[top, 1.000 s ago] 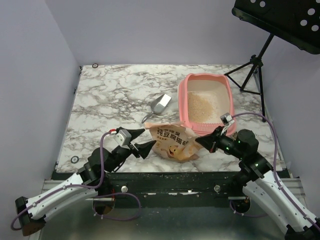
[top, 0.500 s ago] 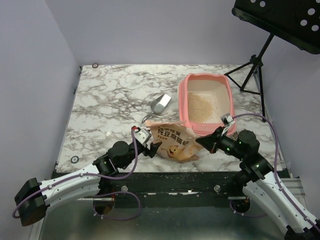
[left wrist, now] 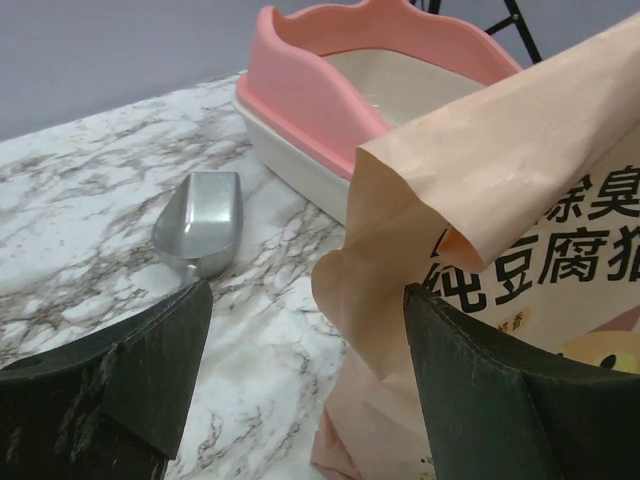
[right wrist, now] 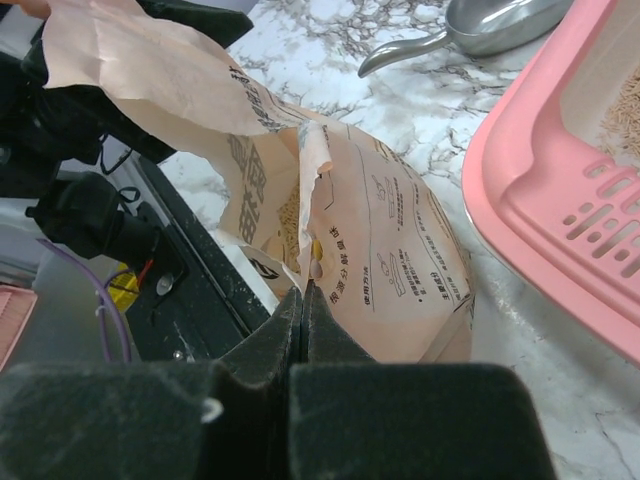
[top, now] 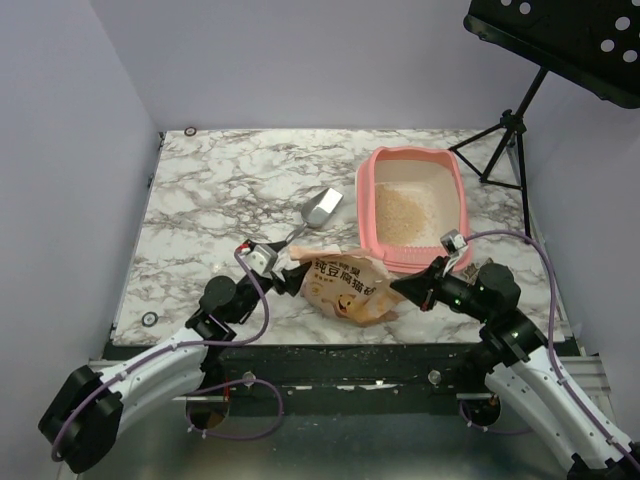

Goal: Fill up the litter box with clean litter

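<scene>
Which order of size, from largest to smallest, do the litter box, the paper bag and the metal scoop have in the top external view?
1. litter box
2. paper bag, somewhat smaller
3. metal scoop, clearly smallest

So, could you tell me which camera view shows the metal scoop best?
The top external view: the scoop lies there whole, bowl and handle, though small. The left wrist view shows its bowl close up, but the handle's end slips behind a finger. The right wrist view cuts off its bowl at the top edge.
</scene>
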### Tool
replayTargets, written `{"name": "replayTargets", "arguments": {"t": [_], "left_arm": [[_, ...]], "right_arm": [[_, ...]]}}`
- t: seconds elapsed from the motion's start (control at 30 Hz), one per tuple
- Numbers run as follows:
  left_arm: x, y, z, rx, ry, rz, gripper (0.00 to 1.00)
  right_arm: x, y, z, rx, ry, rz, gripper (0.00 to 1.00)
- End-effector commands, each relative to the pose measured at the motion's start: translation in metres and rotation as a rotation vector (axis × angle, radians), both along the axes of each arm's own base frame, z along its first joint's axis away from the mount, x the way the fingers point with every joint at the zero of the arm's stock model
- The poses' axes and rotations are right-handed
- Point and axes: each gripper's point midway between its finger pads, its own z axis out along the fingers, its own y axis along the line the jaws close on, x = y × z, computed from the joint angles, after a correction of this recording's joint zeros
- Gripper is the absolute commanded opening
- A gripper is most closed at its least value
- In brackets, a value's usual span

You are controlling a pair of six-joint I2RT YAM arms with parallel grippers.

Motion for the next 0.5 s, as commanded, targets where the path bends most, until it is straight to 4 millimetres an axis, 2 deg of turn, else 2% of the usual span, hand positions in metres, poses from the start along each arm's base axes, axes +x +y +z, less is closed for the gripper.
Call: {"name": "replayTargets", "arguments": {"t": [0.0,0.2,0.47], "left_arm": [[-0.021,-0.032,0.029,-0.116,-0.048,-0.261,0.85],[-0.029,-0.051,0.04,-0.158,-0.053,-0.438,0.85],[-0.03,-0.053,0.045,-0.214,-0.062,-0.543,0.82]], "right_arm": [[-0.009,0.006,0.008,0.03,-0.03,0.068,0.0],[-0.014,0.009,0.006,0.025,-0.031,0.106,0.0],[-0.017,0.01,-0.003,0.013,-0.024,0.124,0.0]]}}
